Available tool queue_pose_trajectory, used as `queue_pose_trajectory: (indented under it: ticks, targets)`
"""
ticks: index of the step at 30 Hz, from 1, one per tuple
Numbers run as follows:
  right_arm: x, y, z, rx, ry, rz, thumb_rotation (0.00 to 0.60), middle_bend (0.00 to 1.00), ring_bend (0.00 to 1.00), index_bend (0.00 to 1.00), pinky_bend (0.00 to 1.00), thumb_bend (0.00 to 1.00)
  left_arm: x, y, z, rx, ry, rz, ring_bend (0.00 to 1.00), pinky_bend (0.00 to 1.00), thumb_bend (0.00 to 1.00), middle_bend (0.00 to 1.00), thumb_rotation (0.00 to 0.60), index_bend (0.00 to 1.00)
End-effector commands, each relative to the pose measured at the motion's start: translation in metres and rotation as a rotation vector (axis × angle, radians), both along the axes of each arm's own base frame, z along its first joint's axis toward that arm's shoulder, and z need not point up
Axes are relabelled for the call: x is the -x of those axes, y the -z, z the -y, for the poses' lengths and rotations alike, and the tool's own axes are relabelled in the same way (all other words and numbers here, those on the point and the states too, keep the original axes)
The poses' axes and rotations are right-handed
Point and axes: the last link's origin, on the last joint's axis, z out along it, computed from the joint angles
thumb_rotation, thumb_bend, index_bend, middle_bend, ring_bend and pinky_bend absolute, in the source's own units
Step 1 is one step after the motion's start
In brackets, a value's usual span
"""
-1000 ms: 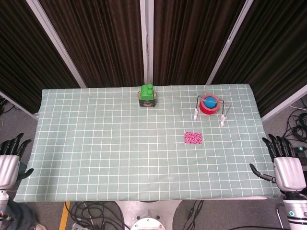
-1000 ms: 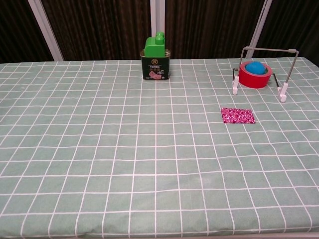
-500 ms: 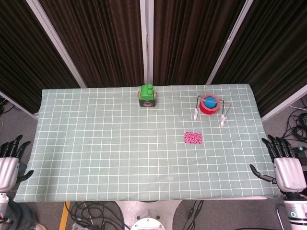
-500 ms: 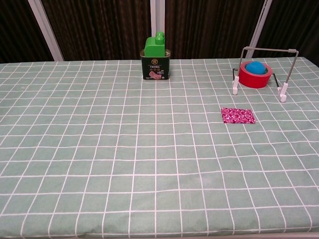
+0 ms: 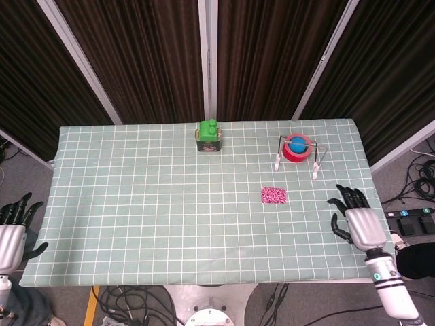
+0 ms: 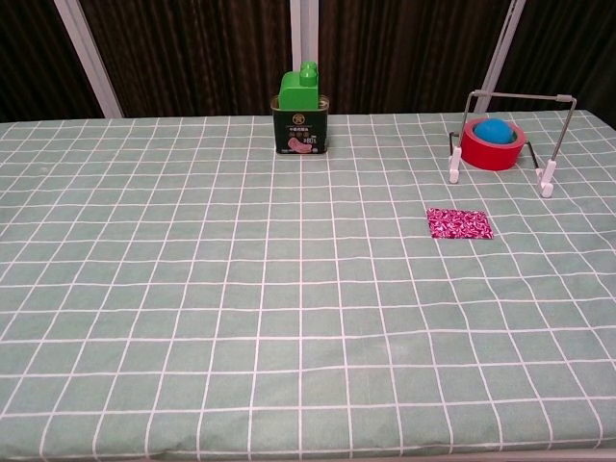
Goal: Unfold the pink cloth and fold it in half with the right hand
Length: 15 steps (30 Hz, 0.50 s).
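Note:
The pink cloth (image 5: 274,195) (image 6: 459,223) lies folded into a small rectangle on the green checked tablecloth, right of centre. My right hand (image 5: 359,224) hovers over the table's right front part, fingers spread and empty, a good way right of and nearer than the cloth. Beyond the table's left front corner my left hand (image 5: 13,234) hangs with fingers apart, holding nothing. Neither hand appears in the chest view.
A green tin with a green block on top (image 5: 209,136) (image 6: 302,114) stands at the back centre. At the back right, a red tape roll with a blue ball (image 5: 297,147) (image 6: 492,141) sits under a wire stand. Cables lie on the floor at right.
My right hand has swung in from beyond the table's right edge to above the tablecloth, nearer the cloth. The left hand has stayed where it was. The cloth has not moved.

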Motion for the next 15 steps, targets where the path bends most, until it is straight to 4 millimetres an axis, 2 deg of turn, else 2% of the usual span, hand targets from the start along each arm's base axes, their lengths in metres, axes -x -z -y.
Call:
queue_pose_trajectory:
  ticks: [1,7,15]
  targets:
    - [-0.012,0.03,0.029,-0.067,0.008,-0.01,0.0,0.01,0.0,0.28,0.0,0.65,0.001,0.0,0.001,0.001,-0.002,0.003,0.15,0.15,0.12,0.14,0.6,0.22]
    - [-0.018,0.065,0.057,-0.133,0.028,-0.031,0.0,0.01,0.0,0.28,0.0,0.65,0.001,0.001,0.001,0.007,-0.002,0.01,0.15,0.15,0.12,0.14,0.6,0.22]
    - [-0.013,0.098,0.084,-0.18,0.073,-0.051,0.0,0.01,0.0,0.29,0.0,0.64,0.0,0.002,0.0,0.012,-0.002,0.016,0.15,0.15,0.12,0.14,0.6,0.22]
